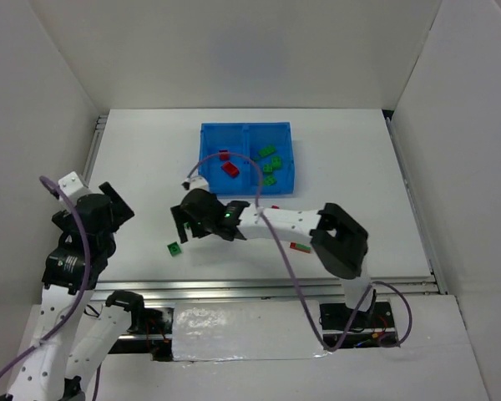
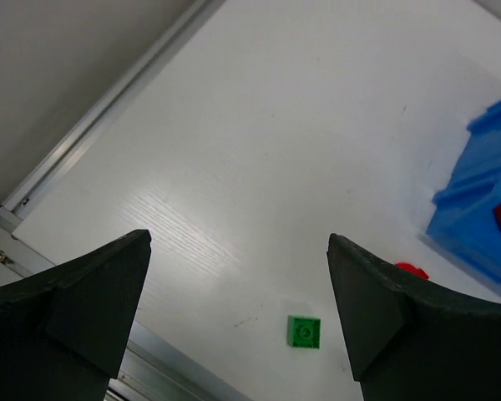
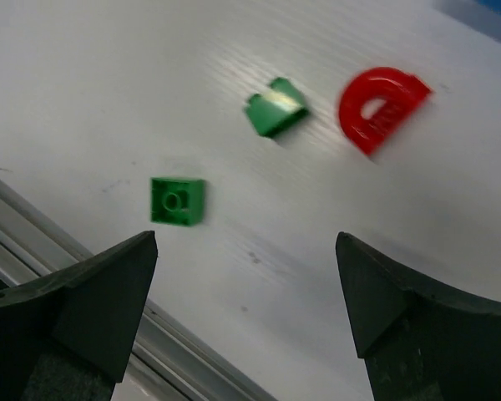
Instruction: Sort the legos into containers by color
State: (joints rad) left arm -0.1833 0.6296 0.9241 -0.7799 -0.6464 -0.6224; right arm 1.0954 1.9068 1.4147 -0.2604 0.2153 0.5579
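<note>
Task at large: the sort looks partly done. Red bricks (image 1: 228,164) lie in the tray's left compartment (image 1: 212,144) and green bricks (image 1: 270,165) in its right compartment (image 1: 284,138), with several legos loose outside.
Step in hand: I judge I am lining up a pick among the loose pieces on the near-left side of the tray. Nothing is gripped.
Next move: I should centre my right gripper over one piece and drop until the fingers straddle it, then close. A green one belongs in the tray's right compartment and a red one in its left.
Room: plain white walls (image 1: 58,75) close in behind the tray and on both sides.
Table (image 1: 351,159): white, matte, faintly ribbed. A metal rail (image 1: 259,288) runs along the edge nearer my bases than the tray.
Tray (image 1: 204,159): translucent blue with a centre divider, toward the far middle of the table.
Right gripper (image 3: 246,242): jaws spread wide, empty, hovering off the tray's near-left corner.
Left gripper (image 2: 240,242): jaws wide, empty, well apart from the tray on its left.
Red curved piece (image 3: 382,107): flat on the table, the loose piece closest to the tray in my right wrist view.
Green sloped brick (image 3: 276,107): just beside the curved piece, on the side away from the tray. Blur hides how it sits.
Green square brick (image 3: 177,201): hollow underside up, farthest of the three from the tray, near the rail.
Red brick (image 1: 301,248): near of the tray's right half, beside my right forearm. Too small to detail.
</note>
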